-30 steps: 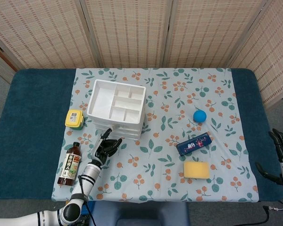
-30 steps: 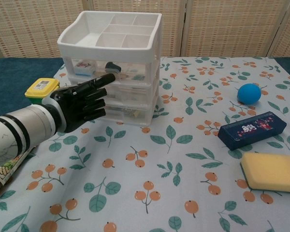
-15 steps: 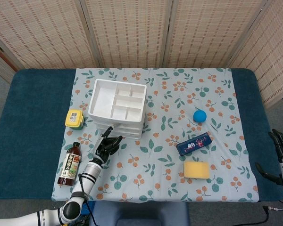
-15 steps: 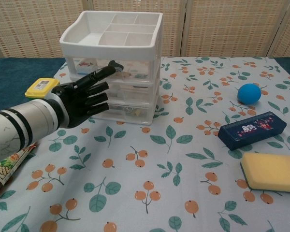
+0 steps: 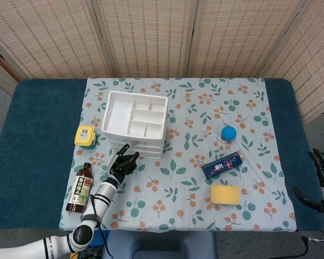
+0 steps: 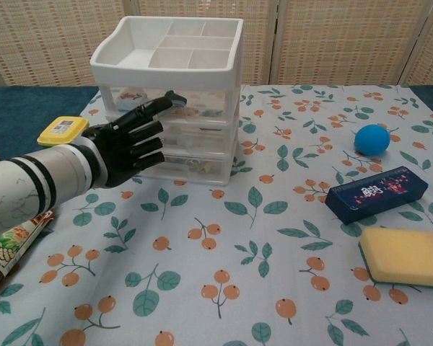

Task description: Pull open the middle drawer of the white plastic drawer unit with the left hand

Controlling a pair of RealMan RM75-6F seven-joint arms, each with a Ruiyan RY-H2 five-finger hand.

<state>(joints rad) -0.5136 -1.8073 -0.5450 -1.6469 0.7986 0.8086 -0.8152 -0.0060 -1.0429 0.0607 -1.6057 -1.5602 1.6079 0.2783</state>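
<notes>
The white plastic drawer unit (image 5: 134, 124) (image 6: 173, 94) stands on the floral cloth with all three clear drawers pushed in. Its middle drawer (image 6: 198, 133) shows small items inside. My left hand (image 5: 123, 164) (image 6: 130, 144) is right in front of the unit's left half, holding nothing. Its fingers (image 6: 162, 107) stretch toward the drawer fronts, and the longest one shows against the top drawer's front. Whether it touches I cannot tell. My right hand (image 5: 321, 172) hangs off the table's right edge in the head view, fingers apart and empty.
A yellow-lidded tub (image 5: 85, 136) (image 6: 61, 130) and a lying sauce bottle (image 5: 79, 187) (image 6: 7, 249) are left of my left arm. A blue ball (image 5: 228, 133) (image 6: 372, 138), a dark blue box (image 5: 222, 164) (image 6: 375, 192) and a yellow sponge (image 5: 224, 195) (image 6: 408, 256) lie to the right.
My left hand has moved slightly forward toward the drawer fronts, its pointing finger still at the top drawer's level. The drawers stay pushed in. The right hand is still.
</notes>
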